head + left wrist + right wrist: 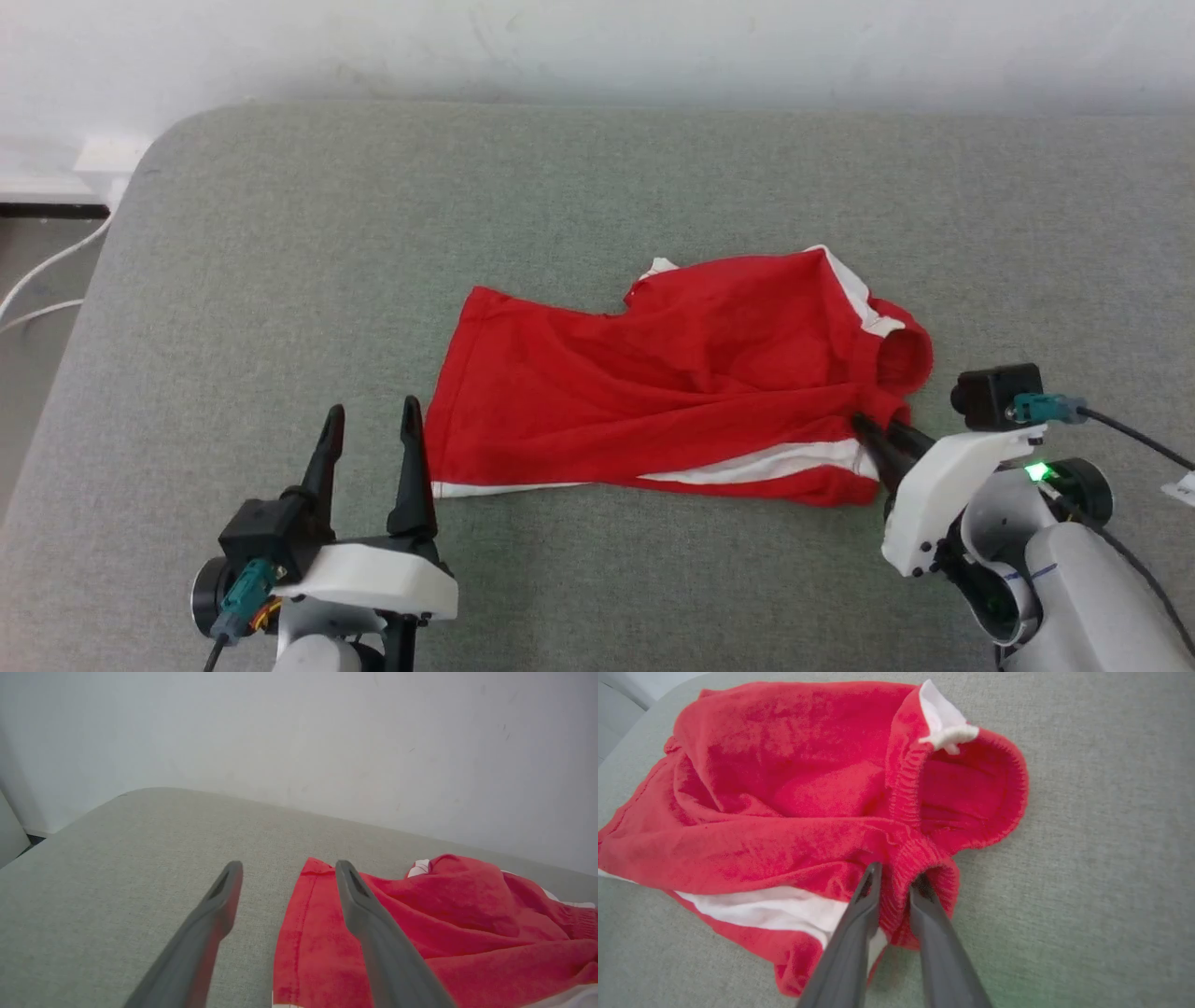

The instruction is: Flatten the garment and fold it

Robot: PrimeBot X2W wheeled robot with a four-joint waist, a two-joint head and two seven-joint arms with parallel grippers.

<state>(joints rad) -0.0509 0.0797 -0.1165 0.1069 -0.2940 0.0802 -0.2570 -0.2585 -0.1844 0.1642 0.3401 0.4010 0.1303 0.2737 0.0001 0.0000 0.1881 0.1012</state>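
Thin, creased red garment (672,392) on grey woven pad (560,187); right gripper (864,429) pinches its ribbed waistband; left gripper (373,415) gapes empty, near-left.

On the table (560,187), the garment (672,392); left pincer (372,408) just beside its left edge; right pincer (864,425) at its right end

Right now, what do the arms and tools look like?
Left tool and right tool: two long dark tapered fingers on white shells. Black wrist cameras with teal connectors and black cables. Right arm pale grey, green light lit, thin blue line.
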